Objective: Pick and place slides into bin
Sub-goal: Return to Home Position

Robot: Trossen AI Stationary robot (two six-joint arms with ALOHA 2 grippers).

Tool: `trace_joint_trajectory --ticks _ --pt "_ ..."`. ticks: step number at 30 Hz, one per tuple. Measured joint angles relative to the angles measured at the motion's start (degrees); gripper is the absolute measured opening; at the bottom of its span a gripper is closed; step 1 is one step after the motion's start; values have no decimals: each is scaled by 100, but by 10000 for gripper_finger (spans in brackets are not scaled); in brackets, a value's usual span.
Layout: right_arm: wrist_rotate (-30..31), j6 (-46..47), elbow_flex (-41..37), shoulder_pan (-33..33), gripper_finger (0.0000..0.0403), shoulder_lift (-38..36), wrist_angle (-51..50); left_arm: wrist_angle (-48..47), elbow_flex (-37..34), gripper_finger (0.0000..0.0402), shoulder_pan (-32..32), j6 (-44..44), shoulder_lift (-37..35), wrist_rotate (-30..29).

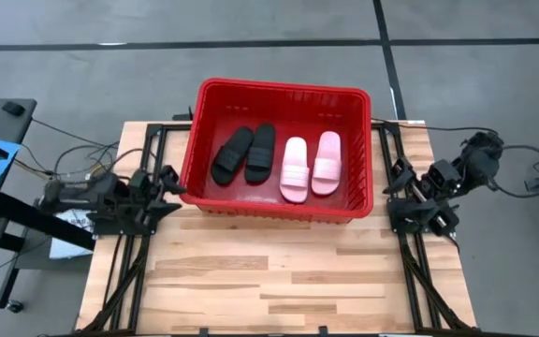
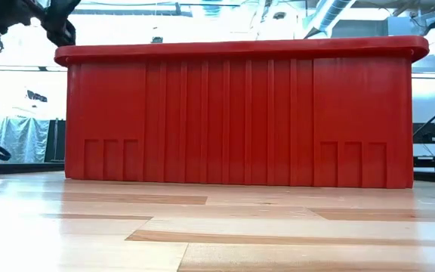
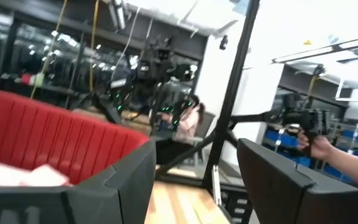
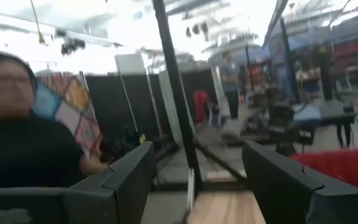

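On the wooden table (image 1: 279, 271), seen from above, the left gripper (image 1: 170, 190) sits at 8 o'clock of the red bin (image 1: 284, 86), just beside its near corner. Its fingers (image 3: 129, 177) are spread apart with nothing between them. The right gripper (image 1: 399, 198) sits at 4 o'clock of the bin, near the other front corner, its fingers (image 4: 126, 174) likewise spread and empty. The bin stands on the table's far half, toward 12 o'clock. All four slides lie flat on its floor. The two black slides (image 1: 244, 154) are side by side on the 9 o'clock side, slanting toward 1 o'clock. The two pink slides (image 1: 311, 167) are side by side on the 3 o'clock side. Beyond the table, a person (image 4: 17, 137) in a dark top shows in the right wrist view
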Motion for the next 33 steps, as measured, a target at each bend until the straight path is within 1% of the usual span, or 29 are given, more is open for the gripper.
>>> trace_joint_trajectory --ticks 4,5,7,11,12,14,16,17,21,22,24,25,28,29,31,33 --pt "-7 144 -7 45 240 44 -530 -387 0 216 -1260 254 1 -1471" --pt "-92 219 -47 68 240 83 -557 -457 0 216 -1553 329 1 -1862" --pt "-628 168 -200 103 240 88 -682 -538 0 216 -2109 516 1 -2515" --pt "-1975 -266 -668 192 240 -158 -124 -793 0 216 -3057 633 1 -3581" --pt "-2206 -286 -814 217 240 -302 -63 -850 0 216 -3254 655 1 -3836" --pt "-2198 -190 -1145 256 240 -621 17 -834 0 216 -3597 782 1 -4268" --pt "-1921 -122 -1519 257 240 -1000 0 -734 0 216 -3868 947 1 -4500" --pt "-1902 -132 -1722 245 240 -1238 7 -715 0 216 -3977 994 1 -4547" --pt "-2237 -257 -2506 287 240 -2394 258 -728 0 216 -4192 1088 1 -4655" --pt "-2234 -170 -2671 316 240 -2409 357 -728 0 216 -4206 1125 1 -4657" --pt "-2172 2 -2871 331 240 -2392 -107 -719 0 216 -4206 1214 1 -4696" --pt "-2192 125 -2904 369 240 -2384 -140 -712 0 216 -4201 1253 3 -4712" --pt "-1921 294 -3191 375 240 -2396 54 -740 -1 216 -4200 1228 40 -4947" --pt "-1956 295 -3314 369 240 -2402 -106 -739 -2 216 -4200 1218 40 -4978" --pt "-2190 286 -3300 378 240 -2382 -185 -754 0 216 -4201 1146 52 -5019" --pt "-2210 465 -3263 412 240 -2397 -333 -921 0 216 -4201 1024 58 -5011"
